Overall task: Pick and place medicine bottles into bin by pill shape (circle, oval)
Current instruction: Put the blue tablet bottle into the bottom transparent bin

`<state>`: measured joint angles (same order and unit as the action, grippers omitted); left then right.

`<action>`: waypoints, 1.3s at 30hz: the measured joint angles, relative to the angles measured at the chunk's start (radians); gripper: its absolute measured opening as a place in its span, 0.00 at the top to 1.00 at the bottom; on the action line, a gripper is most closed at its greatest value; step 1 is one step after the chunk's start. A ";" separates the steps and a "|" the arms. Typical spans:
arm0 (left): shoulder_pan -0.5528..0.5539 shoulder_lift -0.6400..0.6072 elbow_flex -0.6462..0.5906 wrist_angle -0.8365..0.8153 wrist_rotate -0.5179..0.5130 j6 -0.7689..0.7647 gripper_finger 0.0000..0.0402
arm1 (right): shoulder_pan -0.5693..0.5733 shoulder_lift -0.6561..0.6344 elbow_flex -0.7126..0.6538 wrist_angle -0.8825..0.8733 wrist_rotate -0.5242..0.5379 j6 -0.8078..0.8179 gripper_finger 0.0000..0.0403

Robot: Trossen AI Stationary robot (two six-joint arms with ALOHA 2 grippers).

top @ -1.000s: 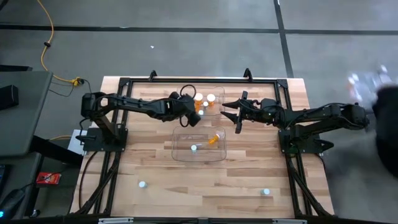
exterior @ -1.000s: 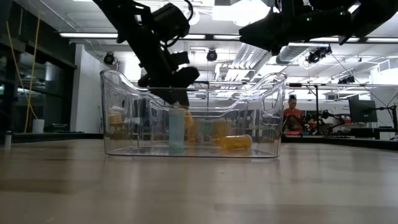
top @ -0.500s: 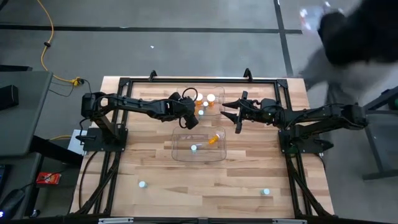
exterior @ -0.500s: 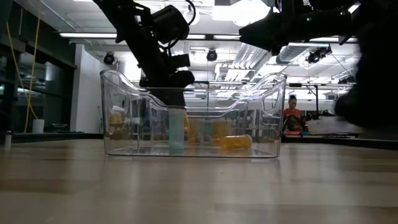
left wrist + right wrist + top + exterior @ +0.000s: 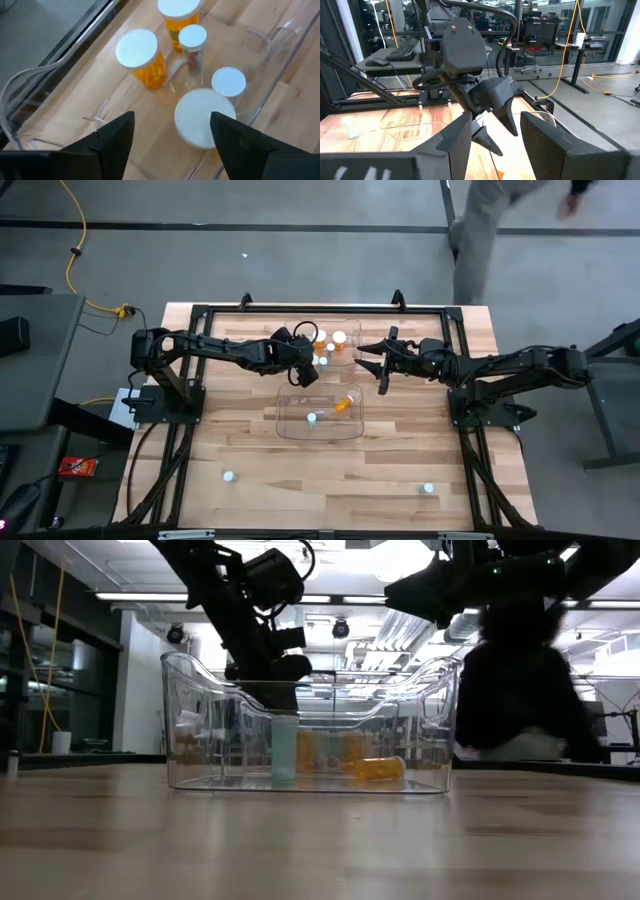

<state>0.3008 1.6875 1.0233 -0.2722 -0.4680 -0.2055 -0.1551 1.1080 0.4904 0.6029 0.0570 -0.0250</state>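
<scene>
1. Counter (image 5: 400, 450) of pale wood planks carries everything; near its front edge stand two small pale bottles, the front-left bottle (image 5: 228, 476) and the front-right bottle (image 5: 427, 488), well apart from each other.
2. Next back, at mid-counter, sits the near bin (image 5: 322, 412), clear plastic. Inside it a pale teal bottle (image 5: 284, 748) stands upright and an orange bottle (image 5: 378, 768) lies on its side (the two are near each other but apart).
3. Behind that is the far bin (image 5: 270, 60), also clear. It holds two upright orange bottles with white caps (image 5: 140, 57), a slim clear bottle (image 5: 192, 47) and a small white-capped bottle (image 5: 229, 81).
4. The left gripper (image 5: 308, 368) hangs over the far bin's near-left part, its fingers (image 5: 112, 137) spread wide. A blurred white-capped bottle (image 5: 204, 117) shows just below them in the left wrist view, between the fingers and not clamped by them.
5. The right gripper (image 5: 381, 370) waits above the counter, just right of the far bin, its fingers (image 5: 456, 145) parted and holding nothing.
6. Beyond the counter, a person (image 5: 490, 225) is on the grey floor (seen as a dark shape in the low view).
</scene>
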 joint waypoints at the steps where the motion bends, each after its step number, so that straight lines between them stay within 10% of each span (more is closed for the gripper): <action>1: 0.000 0.000 0.000 0.000 -0.008 0.000 0.37 | 0.000 0.000 0.000 0.000 0.000 0.000 0.60; 14: -0.028 -0.318 -0.035 0.045 -0.014 0.106 0.36 | 0.000 0.000 0.000 -0.005 0.000 -0.001 0.60; 29: -0.200 -0.854 -0.714 0.908 0.216 0.219 0.36 | 0.000 0.000 0.000 -0.012 -0.001 -0.001 0.60; 39: -0.183 -0.956 -0.755 0.912 0.229 0.219 0.36 | 0.000 0.000 0.000 0.015 -0.001 -0.002 0.60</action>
<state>0.1173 0.7311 0.2684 0.6402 -0.2390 0.0139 -0.1547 1.1080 0.4904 0.6182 0.0563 -0.0265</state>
